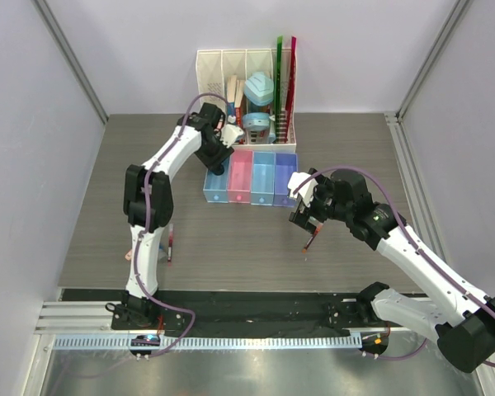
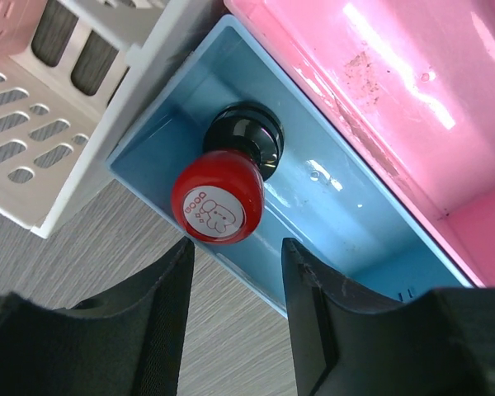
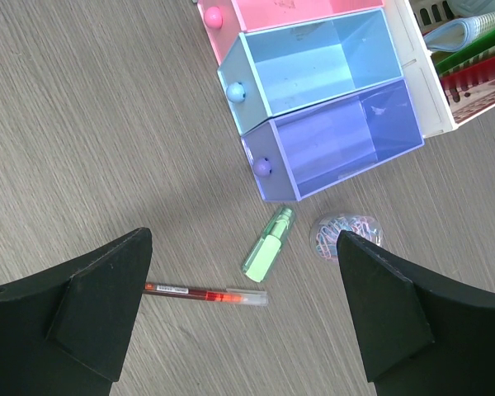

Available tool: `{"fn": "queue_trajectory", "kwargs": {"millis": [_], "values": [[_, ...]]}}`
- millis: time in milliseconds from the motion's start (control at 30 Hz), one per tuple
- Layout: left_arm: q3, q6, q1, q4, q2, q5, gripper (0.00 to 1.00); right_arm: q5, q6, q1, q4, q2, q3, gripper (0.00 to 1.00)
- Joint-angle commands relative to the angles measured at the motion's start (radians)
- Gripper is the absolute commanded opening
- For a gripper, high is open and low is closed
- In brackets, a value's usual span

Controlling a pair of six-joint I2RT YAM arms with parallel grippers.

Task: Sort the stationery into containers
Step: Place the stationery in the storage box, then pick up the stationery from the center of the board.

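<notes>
**Top view.** A joined row of four small rectangular plastic bins, namely the blue bin (image 1: 215, 191), pink bin (image 1: 240, 183), light-blue bin (image 1: 263, 183) and purple bin (image 1: 285, 177), is shown on the grey wood-grain table (image 1: 231, 239). It sits just in front of the tall white slotted desk organiser (image 1: 223, 62). The left gripper (image 1: 219, 161) is held over the far end of the blue bin. The right gripper (image 1: 311, 231) hangs above the table in front of the purple bin.

**Left wrist view.** A small black cylinder with a glossy red cap (image 2: 217, 202) is seen lying inside the blue bin, near the corner beside the organiser. The left gripper's fingers stand apart with nothing between them, and the cylinder lies beyond their tips.

**Right wrist view.** The right gripper's jaws are spread wide and empty. Below them lie a thin dark-red pen (image 3: 205, 294), a stubby pale-green piece (image 3: 268, 245) just beside its clear end, and a clear lilac round disc (image 3: 345, 233) near the purple bin. The light-blue and purple bins are shown empty.

**Step in hand, as judged.** The pen is to be picked up. It lies roughly along the line on which the jaws close, so the wrist is best turned about a quarter turn. The jaws are then centred on the shaft, lowered close to the table and closed — kept clear of the green piece.
</notes>
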Motion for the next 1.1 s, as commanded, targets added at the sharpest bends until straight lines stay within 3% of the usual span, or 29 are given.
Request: {"fn": "queue_trajectory", "kwargs": {"millis": [0,367,533,700,867,1067], "values": [[0.053,-0.016,-0.01,0.017,-0.022,0.024,0.48,-0.008,0.009,-0.005,0.043,-0.032,0.001,1.0],[0.032,-0.063,0.006,0.054,-0.112,-0.007,0.57,-0.004,0.004,-0.006,0.039,-0.038,0.003,1.0],[-0.044,-0.042,0.049,0.029,-0.276,0.053,0.77,0.0,0.001,-0.008,0.03,-0.042,-0.005,1.0],[-0.328,-0.063,0.13,0.012,-0.457,0.08,0.91,0.004,-0.012,-0.006,0.02,-0.059,-0.014,1.0],[-0.637,-0.097,0.259,-0.021,-0.594,0.117,0.91,0.007,-0.016,-0.006,0.011,-0.078,-0.019,1.0],[-0.856,-0.074,0.377,-0.026,-0.614,0.152,0.9,-0.004,-0.006,-0.006,0.008,-0.096,-0.02,1.0]]}}
